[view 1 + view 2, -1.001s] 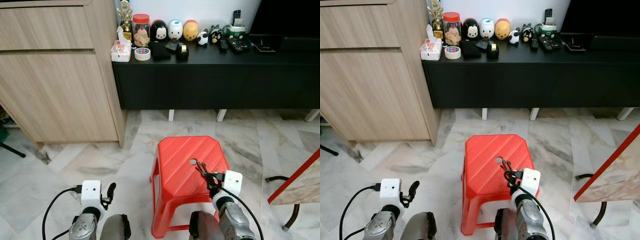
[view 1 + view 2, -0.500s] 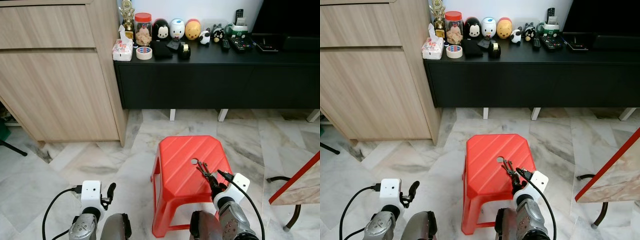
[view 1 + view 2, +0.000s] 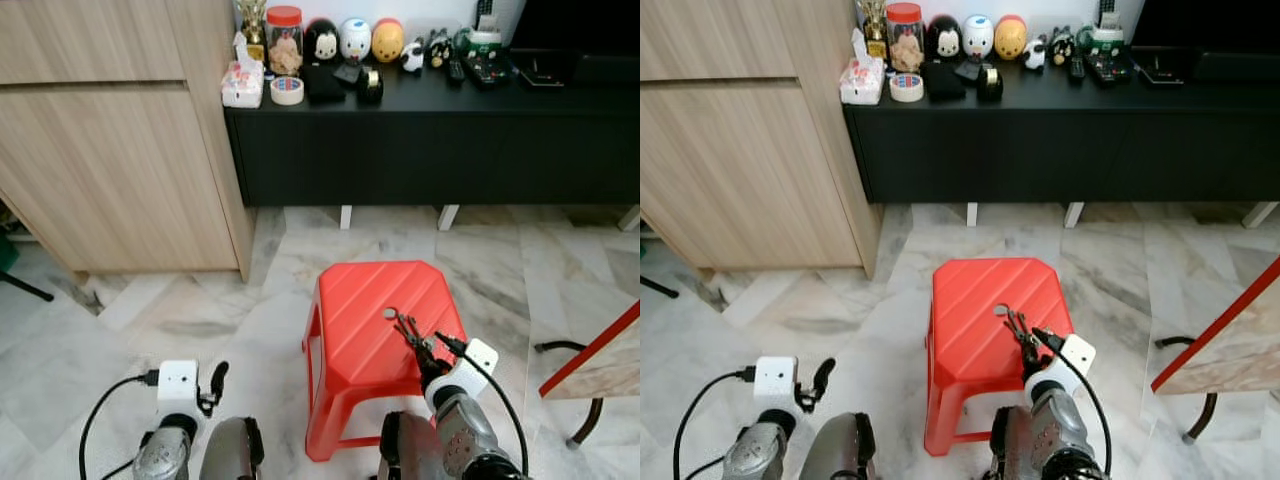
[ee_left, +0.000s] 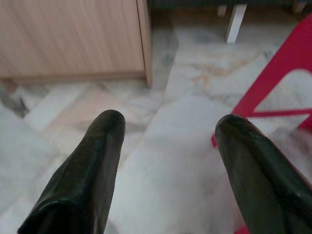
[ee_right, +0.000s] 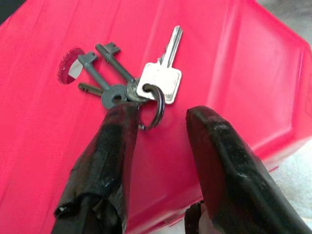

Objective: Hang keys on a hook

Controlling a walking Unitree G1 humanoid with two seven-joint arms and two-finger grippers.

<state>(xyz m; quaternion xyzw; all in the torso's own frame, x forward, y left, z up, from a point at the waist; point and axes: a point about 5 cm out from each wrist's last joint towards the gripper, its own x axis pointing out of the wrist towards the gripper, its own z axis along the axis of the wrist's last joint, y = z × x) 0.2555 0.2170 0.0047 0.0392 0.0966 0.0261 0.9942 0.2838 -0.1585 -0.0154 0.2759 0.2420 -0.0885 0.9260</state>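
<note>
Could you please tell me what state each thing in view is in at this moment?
keys: lying flat on the stool, ring beside one finger, not gripped.
red stool: upright on the floor.
right gripper: open, over the key ring.
left gripper: open, holding nothing, above the floor.
jar: lid on.

Metal keys [image 5: 146,83] on glossy red plastic stool [image 5: 229,63]; matt black fingers [image 5: 117,146].
</note>
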